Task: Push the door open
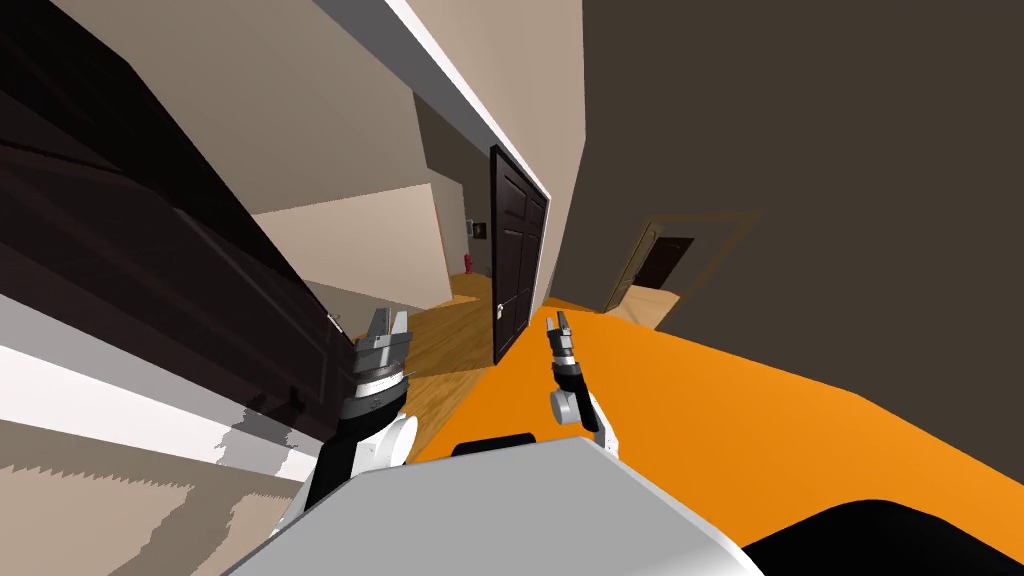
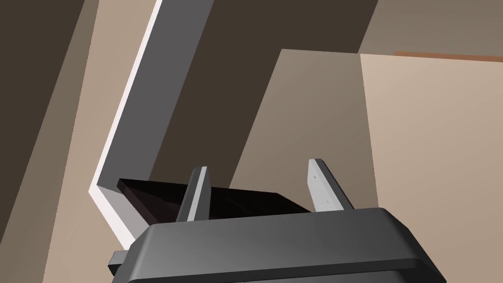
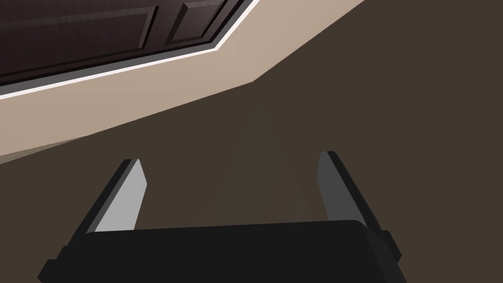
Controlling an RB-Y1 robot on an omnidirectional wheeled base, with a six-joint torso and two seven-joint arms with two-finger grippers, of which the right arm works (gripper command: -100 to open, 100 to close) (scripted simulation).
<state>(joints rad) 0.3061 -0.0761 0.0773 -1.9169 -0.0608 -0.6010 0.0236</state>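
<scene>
Straight ahead and well off, a dark panelled door (image 1: pixel 519 250). Stands upright, long axis from floor to top, almost vertical in the head view. Seen at a slant and therefore narrow, with the panelled face turned partly to the robot and partly to its right. On the left edge, low down, a small silver handle (image 1: pixel 500 310). Cannot tell if shut or a little ajar.

Holding the left gripper (image 1: pixel 389 317) up and forward, fingers (image 2: pixel 196 196) spread, with nothing between. Behind them, in the left wrist view, the top of the door as a dark wedge under the corner of a white and grey frame (image 2: pixel 142 127). Holding the right gripper (image 1: pixel 556 319) forward as well, above the orange floor (image 1: pixel 760 430), fingers spread wide and empty, aimed at a dark brown wall (image 3: pixel 393 73) near the door. Well apart from the door, both of them.

Very close on the left, a big dark panel (image 1: pixel 150 240), next to the left forearm. Between it and the door, wood floor (image 1: pixel 440 350).
</scene>
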